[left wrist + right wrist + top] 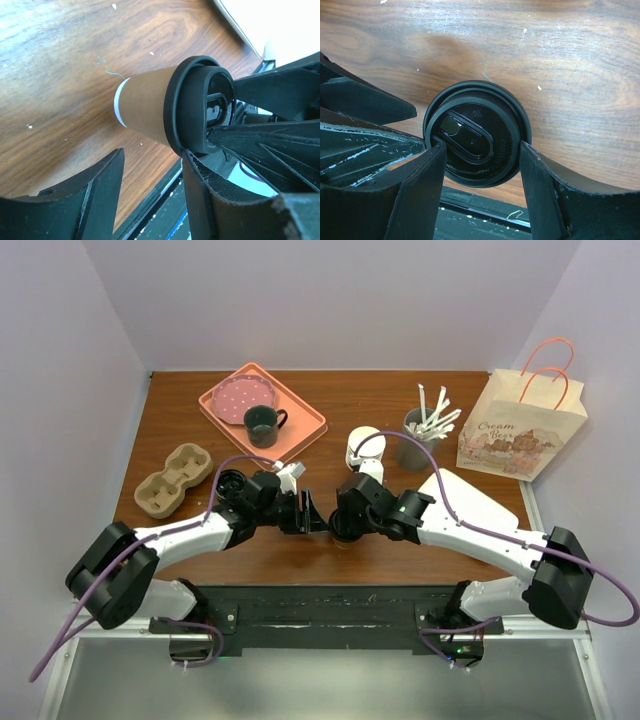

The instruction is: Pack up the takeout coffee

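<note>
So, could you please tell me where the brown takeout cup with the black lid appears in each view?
Top external: the takeout cup is near the table's front edge, mostly hidden between the two claws.
Left wrist: centre-right, seen side-on.
Right wrist: centre, seen from above, only its black lid showing.
Shared landmark: the black lid itself.

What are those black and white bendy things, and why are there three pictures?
They are two robot arms, each ending in a two-finger gripper. One picture looks down from above; the other two come from small cameras on each wrist. On the wooden table lie a pink tray with a dark mug, a cardboard cup carrier, a holder of straws and a paper bag. The right gripper has its fingers on either side of the black lid of a brown coffee cup. The left gripper waits open beside it.
</note>
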Controlling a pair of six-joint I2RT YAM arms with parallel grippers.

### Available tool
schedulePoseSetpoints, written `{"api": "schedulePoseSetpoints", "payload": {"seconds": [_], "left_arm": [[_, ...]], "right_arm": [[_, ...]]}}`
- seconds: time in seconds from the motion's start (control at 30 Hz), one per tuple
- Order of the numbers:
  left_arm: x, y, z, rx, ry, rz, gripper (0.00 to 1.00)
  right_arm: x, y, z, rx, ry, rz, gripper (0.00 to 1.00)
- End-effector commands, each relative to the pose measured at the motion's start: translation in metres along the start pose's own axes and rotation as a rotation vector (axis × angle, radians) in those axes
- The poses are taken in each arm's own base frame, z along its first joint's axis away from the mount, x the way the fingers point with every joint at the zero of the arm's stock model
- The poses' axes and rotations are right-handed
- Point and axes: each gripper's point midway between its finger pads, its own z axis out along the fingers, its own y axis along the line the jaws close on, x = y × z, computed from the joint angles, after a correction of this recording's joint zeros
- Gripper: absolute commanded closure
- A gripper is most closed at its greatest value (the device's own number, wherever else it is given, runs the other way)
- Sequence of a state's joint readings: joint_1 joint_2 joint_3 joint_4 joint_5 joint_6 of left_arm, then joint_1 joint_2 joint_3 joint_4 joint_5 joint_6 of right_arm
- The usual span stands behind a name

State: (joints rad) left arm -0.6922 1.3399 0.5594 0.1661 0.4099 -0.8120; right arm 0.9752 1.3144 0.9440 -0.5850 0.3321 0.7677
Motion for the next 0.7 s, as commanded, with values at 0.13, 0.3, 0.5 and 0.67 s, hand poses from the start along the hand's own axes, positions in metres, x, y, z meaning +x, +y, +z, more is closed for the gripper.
{"api": "schedulePoseSetpoints", "payload": {"seconds": [0.13,0.3,0.5,0.67], "left_arm": [[-0.007,0.009,0.014,-0.044,-0.023,0.016,0.46],[0.004,0.036,0.019,-0.174,0.006,0.033,0.49],[0.009,0.049,0.017,-0.259,0.026,0.034,0.5],[-0.028,0.004,0.0,-0.208,-0.029,0.094,0.43]], "right_arm": [[0.046,-0.029,0.014,0.096,0.144,-0.027,0.38],[0.056,-0.037,0.017,0.108,0.165,-0.015,0.4],[0.057,-0.039,0.016,0.104,0.162,-0.01,0.41],[0.027,-0.026,0.002,0.092,0.11,-0.015,0.36]]}}
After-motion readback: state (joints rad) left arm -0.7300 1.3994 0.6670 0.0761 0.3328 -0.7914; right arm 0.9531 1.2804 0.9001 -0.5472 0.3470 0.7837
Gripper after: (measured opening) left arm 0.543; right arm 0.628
